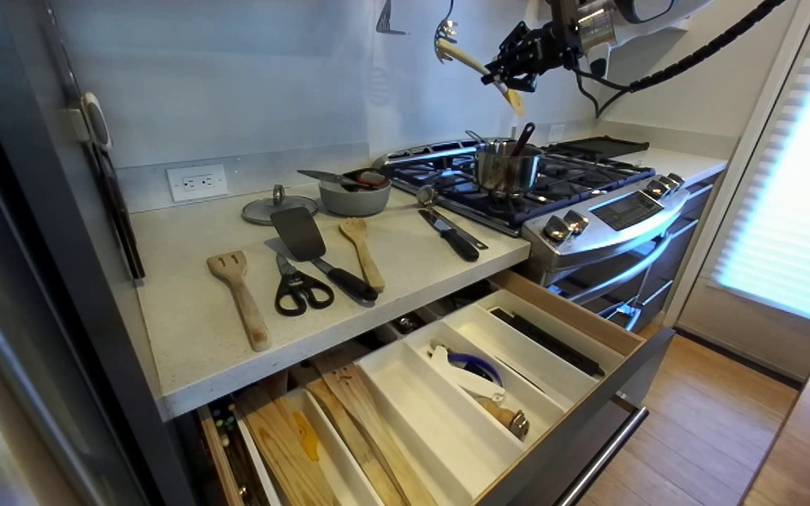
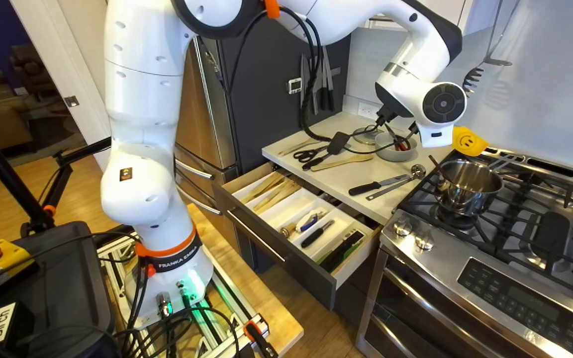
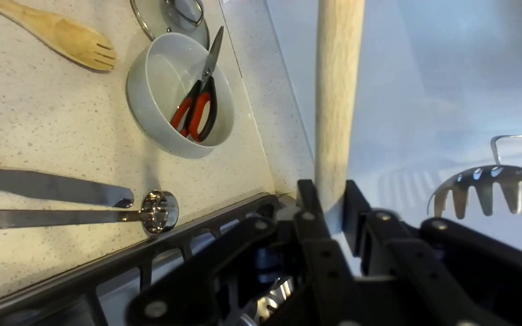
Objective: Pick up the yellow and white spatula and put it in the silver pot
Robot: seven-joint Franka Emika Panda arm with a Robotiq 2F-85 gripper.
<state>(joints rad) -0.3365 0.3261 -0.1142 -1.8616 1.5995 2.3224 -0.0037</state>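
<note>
The yellow and white spatula has a pale wooden handle and a yellow blade with a smiley face, seen in an exterior view. My gripper is shut on its handle, which runs up between the fingertips in the wrist view. The spatula is held tilted in the air, blade end lower, above the stove. The silver pot stands on a burner below it, also in an exterior view, with a dark red-handled utensil in it. In that view the gripper is hidden behind the wrist.
A grey bowl-like pan with scissors stands on the counter left of the stove. A wooden spatula, black scissors, black turner and knife lie there. A drawer is open. Metal utensils hang on the wall.
</note>
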